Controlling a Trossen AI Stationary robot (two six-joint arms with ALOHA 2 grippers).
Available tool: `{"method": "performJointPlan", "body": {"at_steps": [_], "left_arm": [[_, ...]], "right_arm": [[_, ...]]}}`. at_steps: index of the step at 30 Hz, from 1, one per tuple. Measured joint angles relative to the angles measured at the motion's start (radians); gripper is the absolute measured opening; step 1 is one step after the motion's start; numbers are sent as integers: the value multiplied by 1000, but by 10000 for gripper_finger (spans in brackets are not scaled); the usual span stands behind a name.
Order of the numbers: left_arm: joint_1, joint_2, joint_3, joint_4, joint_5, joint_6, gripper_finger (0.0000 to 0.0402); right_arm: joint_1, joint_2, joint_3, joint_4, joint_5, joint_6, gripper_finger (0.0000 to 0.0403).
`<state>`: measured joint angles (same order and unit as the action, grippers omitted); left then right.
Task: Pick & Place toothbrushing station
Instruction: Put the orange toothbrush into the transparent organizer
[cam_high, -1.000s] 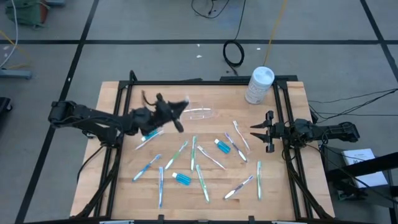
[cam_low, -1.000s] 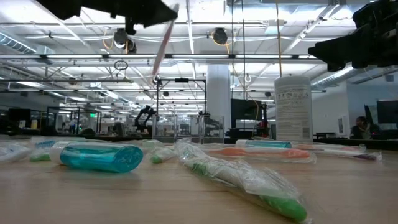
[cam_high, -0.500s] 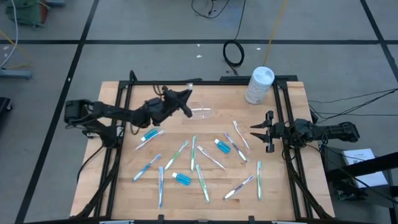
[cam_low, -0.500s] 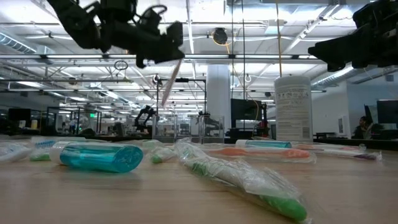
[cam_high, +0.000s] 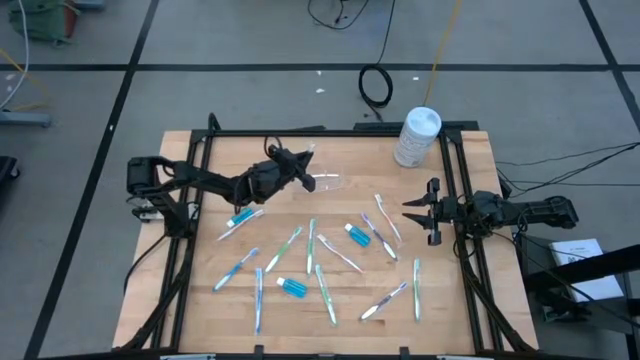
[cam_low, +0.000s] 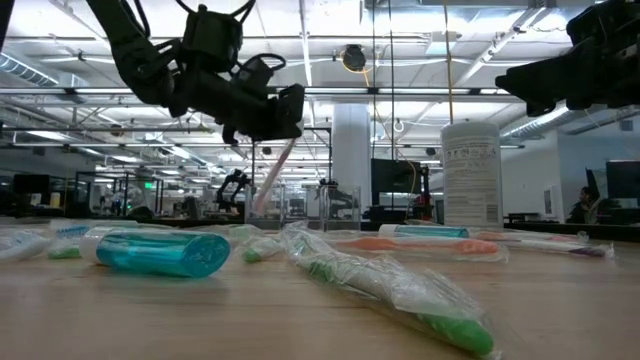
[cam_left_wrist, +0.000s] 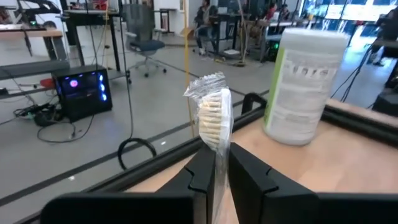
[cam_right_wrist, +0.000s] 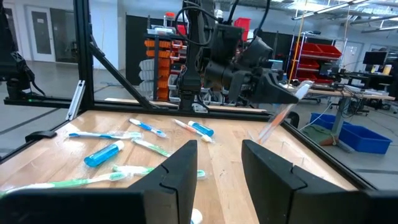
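A: Where is your left gripper (cam_high: 303, 178)?

B: At about 11 o'clock from the table's middle, raised off the wooden table (cam_high: 180, 300). You can see in the left wrist view that its 2 fingers (cam_left_wrist: 205, 171) pinch a wrapped toothbrush (cam_left_wrist: 213, 121), bristle head up, so the jaws are closed on it.

A: And the cup?

B: The clear plastic cup (cam_high: 322, 182) stands upright just beside that gripper, toward 3 o'clock of it. In the low view the toothbrush hangs slanted below the gripper; you cannot tell whether it touches the cup.

A: The right gripper (cam_high: 412, 214)?

B: It waits at 3 o'clock near the table's edge, jaws parted, holding nothing.

A: The remaining items?

B: Other toothbrushes (cam_high: 325, 292) lie scattered flat from the middle toward 6 o'clock. 1 blue tube (cam_high: 292, 288) lies near 6 o'clock, another blue tube (cam_high: 359, 235) slightly toward 3 o'clock. The white canister (cam_high: 417, 136) stands upright at 1 o'clock.
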<state>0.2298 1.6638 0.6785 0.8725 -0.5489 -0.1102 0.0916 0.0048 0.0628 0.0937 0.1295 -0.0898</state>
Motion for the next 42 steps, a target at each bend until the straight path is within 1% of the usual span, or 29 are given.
{"method": "performJointPlan", "body": {"at_steps": [4, 7, 18, 21, 23, 25, 28, 30, 32, 37, 39, 42], "left_arm": [[0, -8, 0, -71, -9, 5, 48], [-1, -8, 0, -108, -10, -1, 64], [-49, -11, 0, -138, -12, 2, 147], [-73, -45, 0, -154, -17, 2, 164], [-99, -90, 0, -189, -60, 4, 169], [-131, -143, 0, -216, -130, 41, 169], [-176, -236, 0, -299, -231, 95, 163], [-200, -294, 0, -361, -255, 102, 158], [-221, -348, 0, -419, -256, 102, 154], [-251, -467, 0, -470, -246, 131, 152], [-254, -517, 0, -518, -189, 119, 152], [-254, -588, 0, -619, -67, 65, 152]], "right_arm": [[0, 0, 0, 0, 0, 0, 118], [0, 0, 0, 0, 0, 1, 118], [0, 0, 0, 0, 0, 19, 118], [0, 0, 0, 0, 0, 19, 118], [0, 0, 0, 0, 0, 19, 118], [0, 0, 0, 0, 0, 22, 118], [0, 0, 0, 0, 0, 25, 118], [0, 0, 0, 0, 0, 25, 118], [0, 0, 0, 0, 0, 25, 118], [0, 0, 0, 0, 0, 24, 118], [0, 0, 0, 1, 0, 25, 118], [0, 0, 0, 1, 0, 49, 118]]}}
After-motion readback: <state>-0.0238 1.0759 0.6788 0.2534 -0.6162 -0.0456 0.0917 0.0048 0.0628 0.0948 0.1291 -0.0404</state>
